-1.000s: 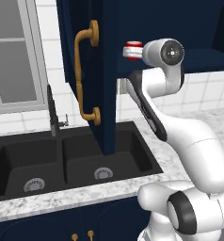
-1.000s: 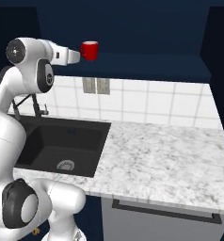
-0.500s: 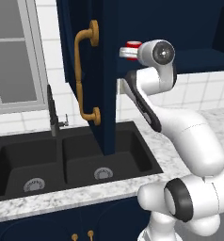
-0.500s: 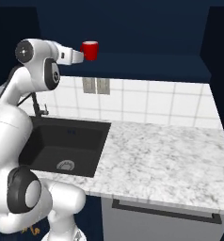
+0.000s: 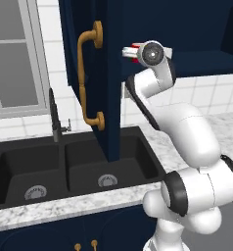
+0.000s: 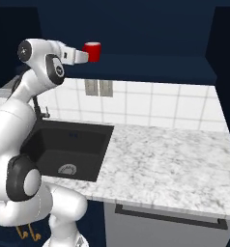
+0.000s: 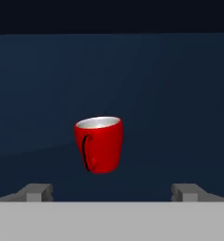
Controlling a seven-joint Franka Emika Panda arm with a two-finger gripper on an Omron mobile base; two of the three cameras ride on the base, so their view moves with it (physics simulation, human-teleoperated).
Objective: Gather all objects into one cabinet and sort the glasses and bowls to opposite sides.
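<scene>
Standing free at 12 o'clock of the hand [image 7: 112,193], whose fingers are now apart, the red cup [image 7: 99,144] seems not yet picked up from the cabinet [image 6: 150,65] shelf.

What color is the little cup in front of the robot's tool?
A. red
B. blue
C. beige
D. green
A: the cup ahead of the tool is glossy red with a pale inside, seen against the dark navy cabinet.
</scene>
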